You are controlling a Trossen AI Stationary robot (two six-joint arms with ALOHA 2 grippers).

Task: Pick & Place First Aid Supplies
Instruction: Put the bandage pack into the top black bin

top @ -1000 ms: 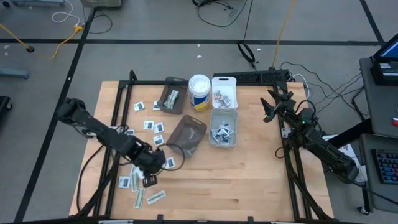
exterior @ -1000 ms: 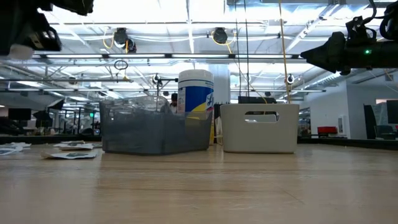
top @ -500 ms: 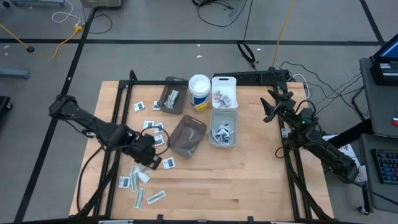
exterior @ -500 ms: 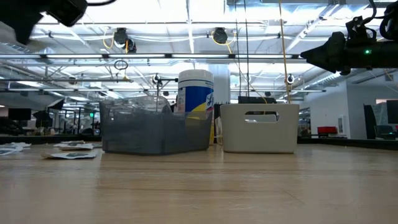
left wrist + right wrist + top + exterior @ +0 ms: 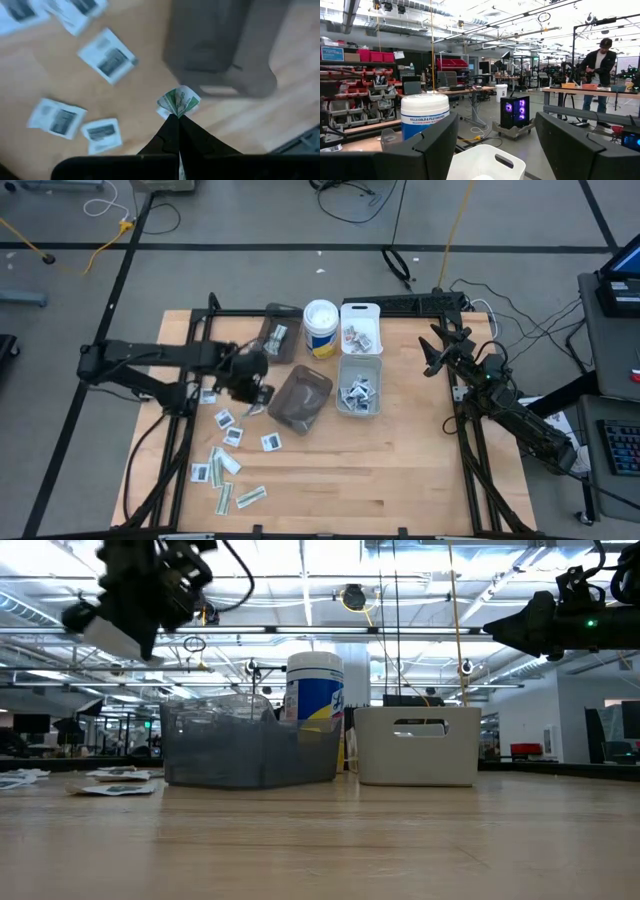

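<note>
Since the earlier frame the left gripper has been swung from the near-left packet pile up toward mid-table, just left of the smoky bin. Fingers are pinched fully shut on a pale green-white strip, which is seen crumpled at the tips in the wrist view, lifted off the wood. Rest of the first aid supplies are left scattered on the table, near-left, w/ more packets already in the clear bin & white bin. Wipes tub is stood betw. the bins at the far side. Right gripper is parked at the far-right edge, jaws wide open, nothing held.
</note>
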